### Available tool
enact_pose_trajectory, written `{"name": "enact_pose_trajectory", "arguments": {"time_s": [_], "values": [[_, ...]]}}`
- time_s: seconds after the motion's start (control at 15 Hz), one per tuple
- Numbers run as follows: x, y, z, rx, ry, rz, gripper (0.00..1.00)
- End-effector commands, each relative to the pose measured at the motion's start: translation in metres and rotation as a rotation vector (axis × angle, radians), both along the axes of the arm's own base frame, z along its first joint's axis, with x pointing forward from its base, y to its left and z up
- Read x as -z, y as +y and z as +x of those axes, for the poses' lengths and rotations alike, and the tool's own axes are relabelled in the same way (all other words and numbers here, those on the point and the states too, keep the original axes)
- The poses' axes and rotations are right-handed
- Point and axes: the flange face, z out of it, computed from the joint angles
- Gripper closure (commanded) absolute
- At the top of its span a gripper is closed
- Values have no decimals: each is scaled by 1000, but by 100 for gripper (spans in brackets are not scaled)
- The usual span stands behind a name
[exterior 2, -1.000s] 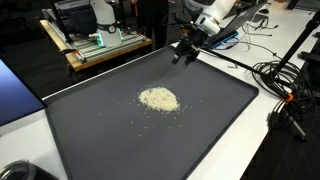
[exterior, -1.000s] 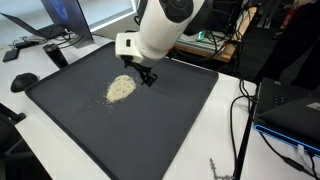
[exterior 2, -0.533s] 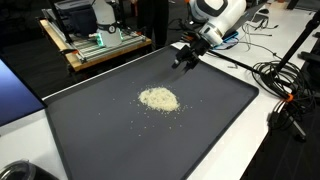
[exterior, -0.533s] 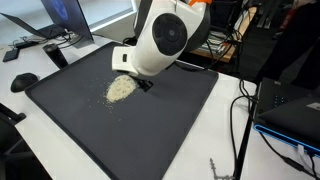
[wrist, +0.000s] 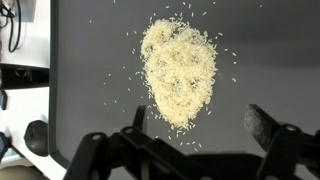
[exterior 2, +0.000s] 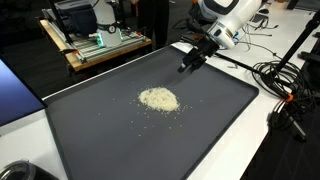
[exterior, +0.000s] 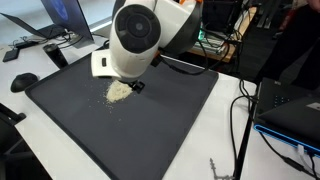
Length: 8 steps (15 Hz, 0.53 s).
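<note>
A loose heap of rice grains [exterior 2: 158,98] lies near the middle of a wide black mat [exterior 2: 100,135] that covers most of the white desk [exterior 2: 262,145]. A thin scatter of single grains rings the heap on every side. The white arm [exterior 2: 228,14] reaches in over the far edge of the mat and carries the jaws low above the dark surface, near the heap but clear of it, with nothing between them. In the wrist view the jaws stand wide open. One dark finger [wrist: 262,122] shows at the right and its mate at the left, and the rice grains [wrist: 180,75] lie just ahead, roughly in line with the gap. In an exterior view the round bulk of the arm [exterior: 135,35] hides most of the jaws, and the heap [exterior: 118,92] shows just beside it. A computer mouse [exterior: 24,81] rests on the desk off one corner of the mat, and a tangle of cables [exterior 2: 285,85] lies off another side.
</note>
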Motion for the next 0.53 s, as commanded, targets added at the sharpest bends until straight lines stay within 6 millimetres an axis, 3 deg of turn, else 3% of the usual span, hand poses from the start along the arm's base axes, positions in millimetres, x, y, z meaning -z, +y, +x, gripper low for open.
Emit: {"name": "enact_pose_trajectory", "arguments": {"time_s": [0.0, 0.47], "values": [[-11, -15, 21, -22, 74, 108, 0], [-20, -58, 44, -85, 177, 301, 0]]}}
